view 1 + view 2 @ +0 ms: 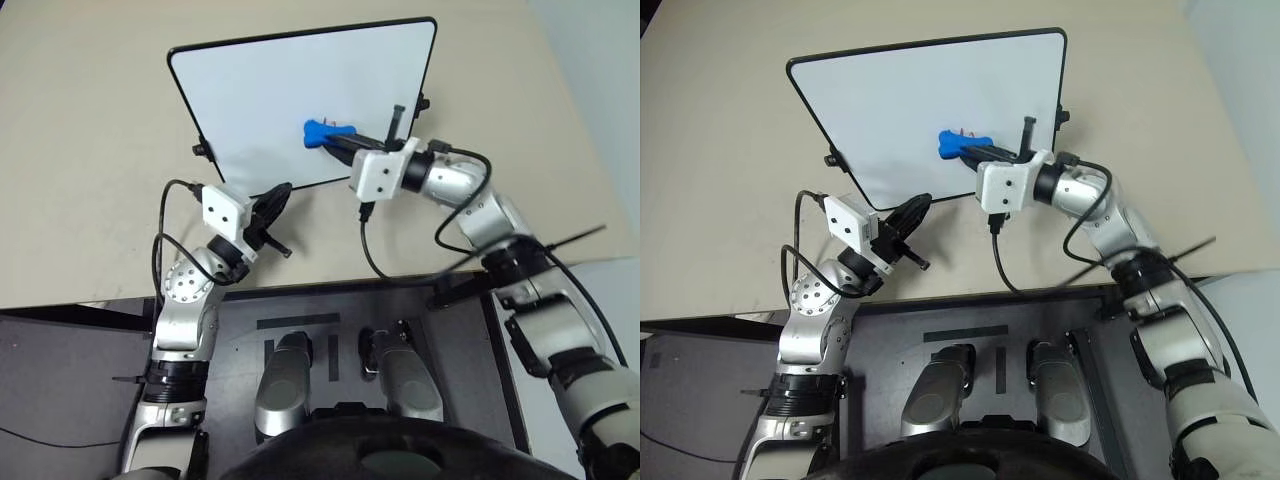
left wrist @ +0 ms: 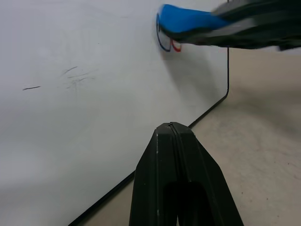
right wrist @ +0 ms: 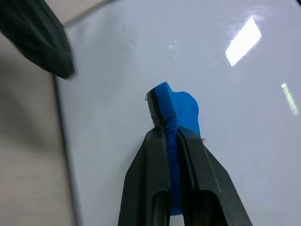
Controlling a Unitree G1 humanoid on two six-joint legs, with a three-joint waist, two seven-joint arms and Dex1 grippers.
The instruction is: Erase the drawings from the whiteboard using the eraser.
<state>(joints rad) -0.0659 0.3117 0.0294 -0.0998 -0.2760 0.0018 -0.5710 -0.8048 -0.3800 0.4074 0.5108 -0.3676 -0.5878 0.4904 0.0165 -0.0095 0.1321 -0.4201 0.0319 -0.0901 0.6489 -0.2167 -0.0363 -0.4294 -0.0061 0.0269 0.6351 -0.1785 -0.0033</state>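
The whiteboard (image 1: 270, 90) stands tilted up on the beige table, its far edge toward the top of the eye views. My right gripper (image 1: 338, 140) is shut on the blue eraser (image 1: 322, 131) and holds it over the board's right half. The eraser's free end sits right at the drawings (image 2: 168, 45), a small blue loop and a red one, partly covered by it. In the right wrist view the eraser (image 3: 178, 110) is pinched between both fingers. My left gripper (image 1: 282, 192) is shut with nothing in it, its tip at the board's near edge.
Small black knobs (image 1: 200, 150) stick out from the board's sides. A black cable (image 1: 372, 255) hangs from my right wrist over the table's near edge (image 1: 100, 298). Bare beige table (image 1: 90, 150) lies left and right of the board.
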